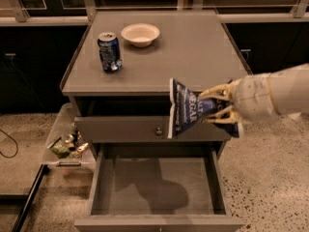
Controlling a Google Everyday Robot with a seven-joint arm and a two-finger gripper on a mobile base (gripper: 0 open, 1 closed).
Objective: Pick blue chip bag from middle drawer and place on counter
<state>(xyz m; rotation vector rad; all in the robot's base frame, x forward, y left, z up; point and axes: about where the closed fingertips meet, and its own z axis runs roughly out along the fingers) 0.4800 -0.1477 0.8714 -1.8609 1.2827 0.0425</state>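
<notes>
The pale two-finger gripper [218,109] grips the crinkled dark-blue foil chip bag [188,111] sideways. The open grey wooden drawer [154,185] lies below it and the flat grey counter [193,47] just beyond, probably so the bag clears the counter's edge.

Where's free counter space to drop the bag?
Counter is bare across its right half and front strip, right of the bowl and soda can. Crowded only back-left. End effector grips the blue chip bag just off the front edge, above the open middle drawer.
</notes>
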